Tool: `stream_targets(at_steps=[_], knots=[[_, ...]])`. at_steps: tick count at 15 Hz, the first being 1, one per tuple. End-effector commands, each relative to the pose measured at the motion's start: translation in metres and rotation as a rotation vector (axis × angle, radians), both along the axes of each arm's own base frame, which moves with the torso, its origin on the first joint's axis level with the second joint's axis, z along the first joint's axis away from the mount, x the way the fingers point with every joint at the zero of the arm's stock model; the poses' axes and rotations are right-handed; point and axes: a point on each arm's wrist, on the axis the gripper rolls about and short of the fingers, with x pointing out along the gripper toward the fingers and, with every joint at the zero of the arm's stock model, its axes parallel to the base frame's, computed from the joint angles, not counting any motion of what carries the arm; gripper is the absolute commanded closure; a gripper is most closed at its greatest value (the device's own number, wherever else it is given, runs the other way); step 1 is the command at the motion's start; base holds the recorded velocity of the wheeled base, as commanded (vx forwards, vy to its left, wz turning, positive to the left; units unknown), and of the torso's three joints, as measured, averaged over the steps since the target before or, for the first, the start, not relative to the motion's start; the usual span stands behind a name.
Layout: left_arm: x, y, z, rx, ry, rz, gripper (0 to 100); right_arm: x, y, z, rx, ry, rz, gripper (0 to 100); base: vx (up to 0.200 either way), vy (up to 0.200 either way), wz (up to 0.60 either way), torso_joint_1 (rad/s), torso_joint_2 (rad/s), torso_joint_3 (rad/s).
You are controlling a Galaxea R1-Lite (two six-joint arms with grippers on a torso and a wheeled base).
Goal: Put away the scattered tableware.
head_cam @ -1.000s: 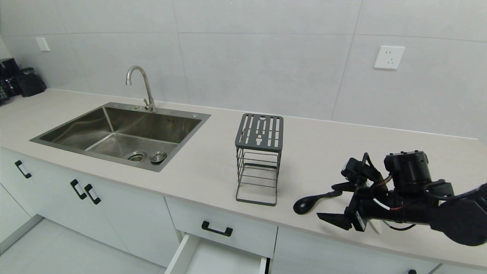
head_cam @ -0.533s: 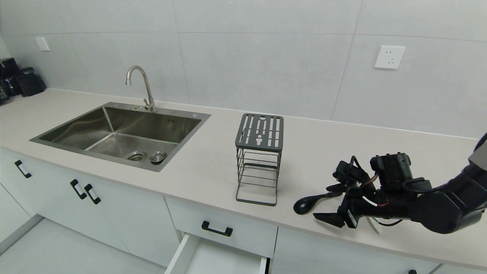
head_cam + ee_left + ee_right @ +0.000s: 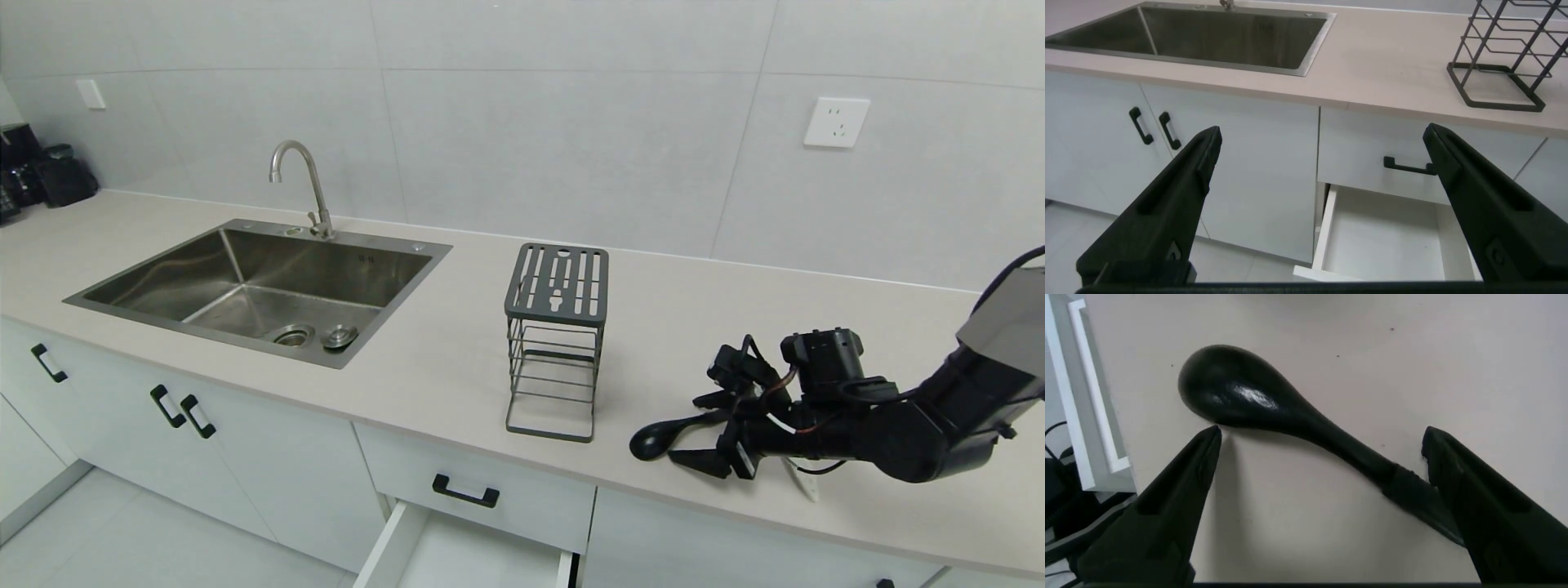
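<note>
Where the spoon's handle runs between the fingers of the right gripper, you lose sight of its end, and a white object under that arm is too hidden to identify. The spoon is glossy black, with an oval bowl and a tapering handle. It lies flat on the matte counter near the front edge, long axis at a slant to that edge, bowl towards the wire rack. Both grippers' fingers stand wide apart, the left gripper facing the open drawer.

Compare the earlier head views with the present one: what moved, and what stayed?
The right gripper, open, has crept toward the robot's left, farther along the handle of the black spoon, without gripping it. The black spoon, wire rack and open drawer stayed put.
</note>
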Motion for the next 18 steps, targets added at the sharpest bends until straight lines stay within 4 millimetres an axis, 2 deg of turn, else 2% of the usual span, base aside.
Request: stream_targets(at_steps=[1,5,6,9,11,14,17,18], knots=[[0.0,0.0,0.0,0.0,0.001,0.0,0,0.001,0.004,-0.01,0.004,0.028,0.021,0,0.0,0.0,0.0,0.0,0.0,0.0],[0.0,0.0,0.0,0.0,0.001,0.002,0,0.009,0.012,-0.019,0.018,-0.002,0.043,0,0.0,0.0,0.0,0.0,0.0,0.0],[0.0,0.0,0.0,0.0,0.001,0.0,0,0.008,0.012,-0.02,0.019,0.002,0.047,100,0.0,0.0,0.0,0.0,0.0,0.0],[0.0,0.0,0.0,0.0,0.0,0.0,0,0.001,0.008,-0.021,0.015,0.018,0.04,100,0.0,0.0,0.0,0.0,0.0,0.0],[0.0,0.0,0.0,0.0,0.001,0.0,0,-0.008,0.005,-0.016,0.012,0.023,0.037,100,0.0,0.0,0.0,0.0,0.0,0.0],[0.0,0.0,0.0,0.0,0.001,0.0,0,-0.01,0.004,-0.003,0.014,-0.01,0.028,100,0.0,0.0,0.0,0.0,0.0,0.0],[0.0,0.0,0.0,0.0,0.001,0.002,0,-0.027,0.001,0.012,0.015,-0.032,0.027,100,0.0,0.0,0.0,0.0,0.0,0.0],[0.0,0.0,0.0,0.0,0.0,0.002,0,-0.044,-0.001,0.021,0.016,-0.034,0.03,100,0.0,0.0,0.0,0.0,0.0,0.0]])
